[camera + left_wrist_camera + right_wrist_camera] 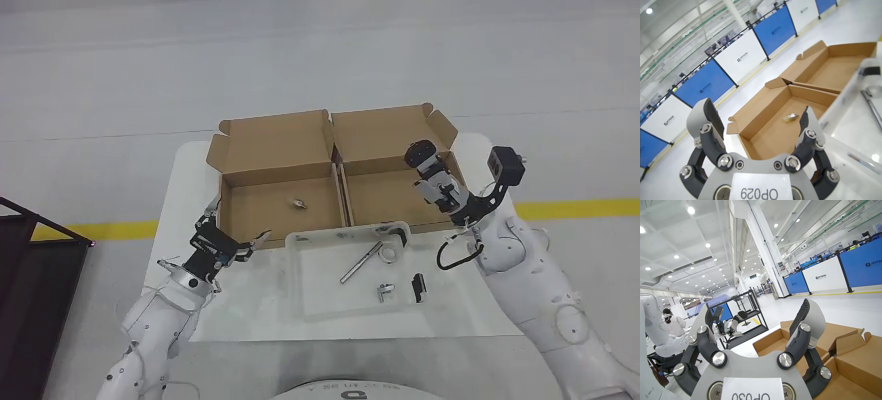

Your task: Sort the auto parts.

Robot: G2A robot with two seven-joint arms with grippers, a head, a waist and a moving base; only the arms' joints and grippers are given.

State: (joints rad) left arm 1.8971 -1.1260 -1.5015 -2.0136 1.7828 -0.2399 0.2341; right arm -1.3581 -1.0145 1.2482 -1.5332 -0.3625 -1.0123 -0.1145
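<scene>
- Gripper on left arm (757,108), jaws wide apart, empty, beside left cardboard box (262,208).
- Gripper on right arm (756,304), jaws apart, empty, over right cardboard box (380,198).
- Small metal part (299,203) lying inside left box.
- Metal rod (360,262) and smaller parts (417,287) resting in clear tray (297,275).

My top camera looks down on the white worktop (255,300); both low wrist cameras share its open brown cardboard boxes (768,128).

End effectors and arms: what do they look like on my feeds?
The left end effector and right end effector match: two curved silver fingers with black ribbed pads, black linkages, silver bolts, a white printed label. Arms are white-shelled; a black cable loops beside the right arm.
</scene>
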